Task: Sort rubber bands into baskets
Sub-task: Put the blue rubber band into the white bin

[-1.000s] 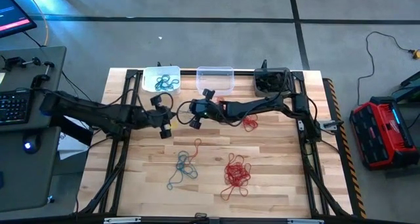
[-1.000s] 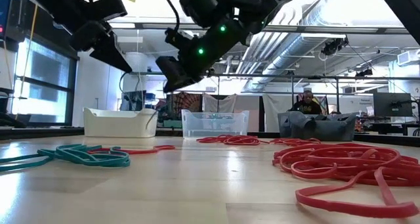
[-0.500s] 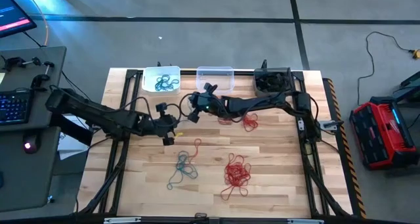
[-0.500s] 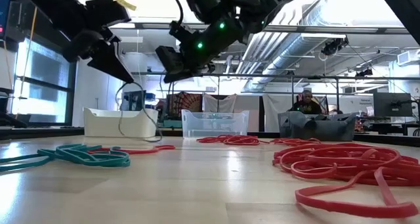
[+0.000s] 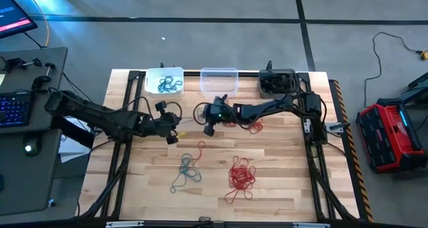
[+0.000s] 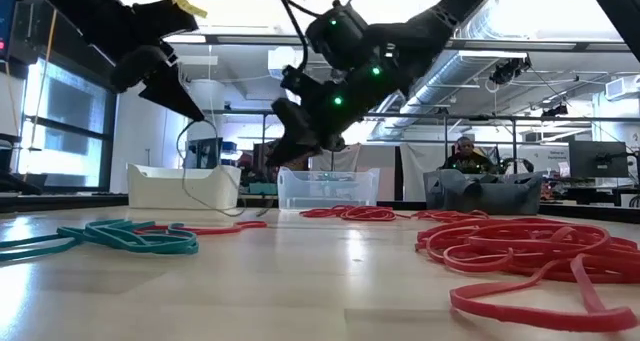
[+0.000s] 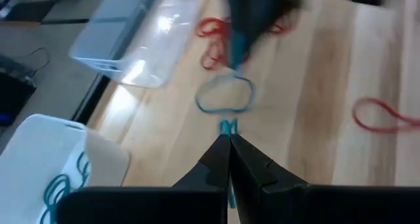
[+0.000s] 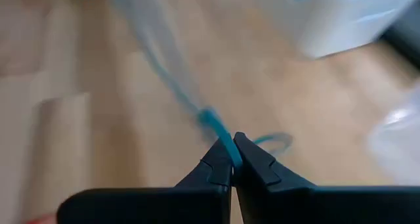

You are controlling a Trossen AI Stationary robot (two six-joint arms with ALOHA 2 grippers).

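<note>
While both arms hang over the desk (image 5: 281, 161) centre in the high view, we see teal rubber bands (image 5: 187, 171) at six o'clock, baskets (image 5: 219, 81) at twelve. In our wrist views, the right gripper (image 8: 232, 159) pinches a teal band (image 8: 213, 127); the left gripper (image 7: 229, 147) has its jaws closed on a teal strand (image 7: 228, 126).

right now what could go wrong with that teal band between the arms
Left jaws and right jaws both look shut on the teal band, above the table: pulling apart could snap it loose. They hang short of the white basket, so a slip drops it outside.
</note>
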